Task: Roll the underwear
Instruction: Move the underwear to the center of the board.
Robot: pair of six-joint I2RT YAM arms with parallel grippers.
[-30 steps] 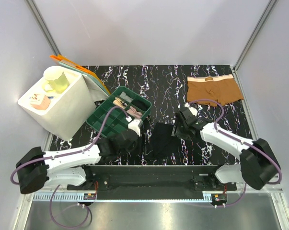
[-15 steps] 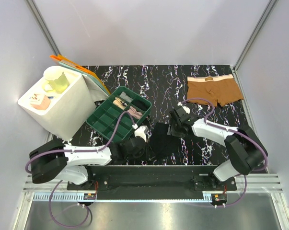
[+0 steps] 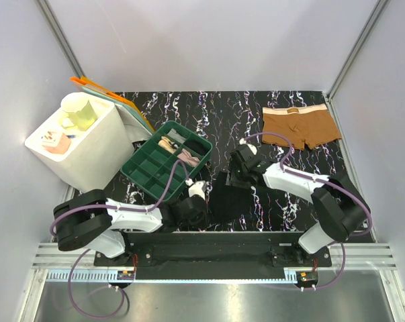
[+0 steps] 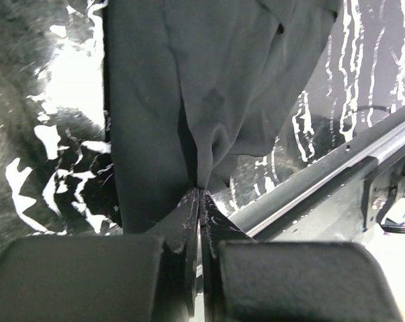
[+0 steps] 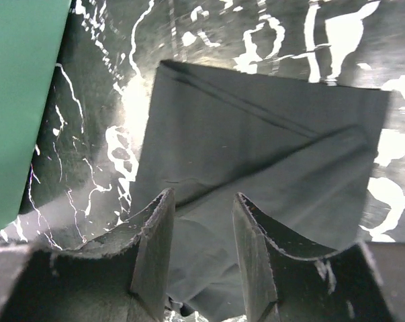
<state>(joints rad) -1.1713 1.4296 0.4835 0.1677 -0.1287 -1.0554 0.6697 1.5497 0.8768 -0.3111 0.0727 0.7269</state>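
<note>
Tabletop (image 3: pixel 209 114): black marbled surface on which everything is laid.
Green tray (image 3: pixel 143 173): divided into compartments, set left of centre.
Brown underwear (image 3: pixel 299 126): spread flat at the far right corner.
Black underwear (image 3: pixel 232 201): folded, laid near the front edge between both arms.
Right gripper (image 5: pixel 202 201): jaws held apart over the black fabric's far edge.
Left gripper (image 4: pixel 198 194): jaws pinched tight on an edge of the black fabric.

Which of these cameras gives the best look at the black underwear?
The right wrist view: the black underwear lies in the middle of it, folded edges and creases clear. The left wrist view shows only a close patch, pinched in the left tool. From above it is a dark shape, hard to tell from the black table.
</note>
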